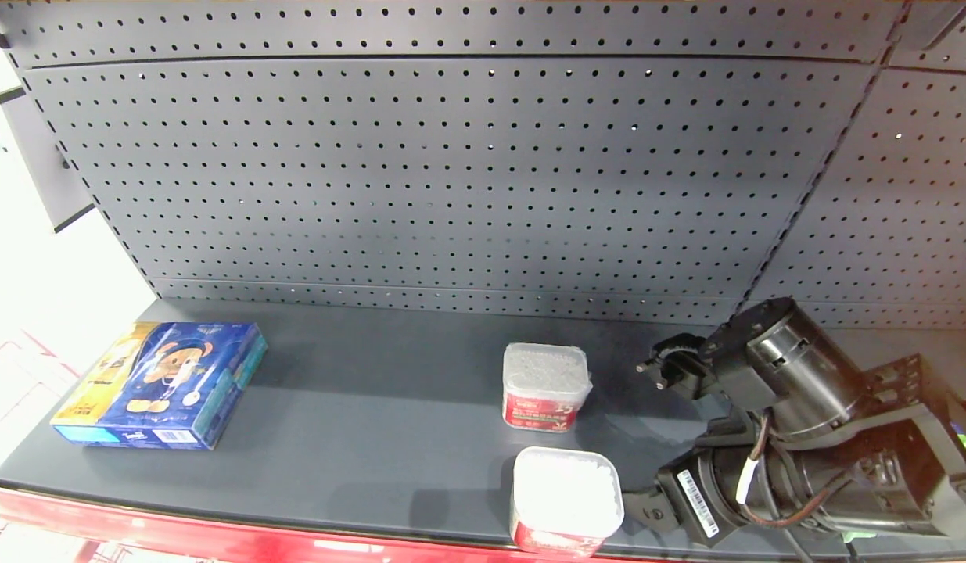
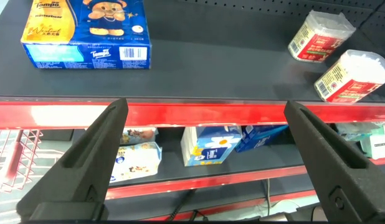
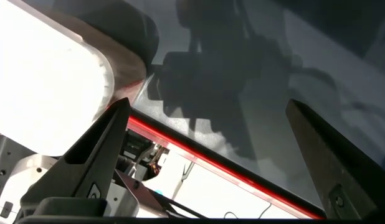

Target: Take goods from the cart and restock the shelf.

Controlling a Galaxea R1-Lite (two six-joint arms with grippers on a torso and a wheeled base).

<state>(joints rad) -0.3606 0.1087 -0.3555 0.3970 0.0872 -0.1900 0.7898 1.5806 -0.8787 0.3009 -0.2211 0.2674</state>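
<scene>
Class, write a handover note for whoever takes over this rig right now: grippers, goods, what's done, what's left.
Left gripper: open, empty, facing the red front edge of the shelf.
Right gripper: open, empty, beside the front tub.
Goods: blue box at the shelf's left; rear tub mid-shelf; front tub near the front edge.
Done: three goods on the shelf.
Left: probably nudge the front tub back, then fetch more from the cart.

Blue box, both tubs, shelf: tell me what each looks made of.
The blue box: probably printed cardboard, slightly glossy; crisp edges, barcode panel. Rear tub and front tub: clear plastic, it seems; white contents show through the tops, red label bands. Shelf: likely painted metal, matte dark grey, with a perforated back panel.
</scene>
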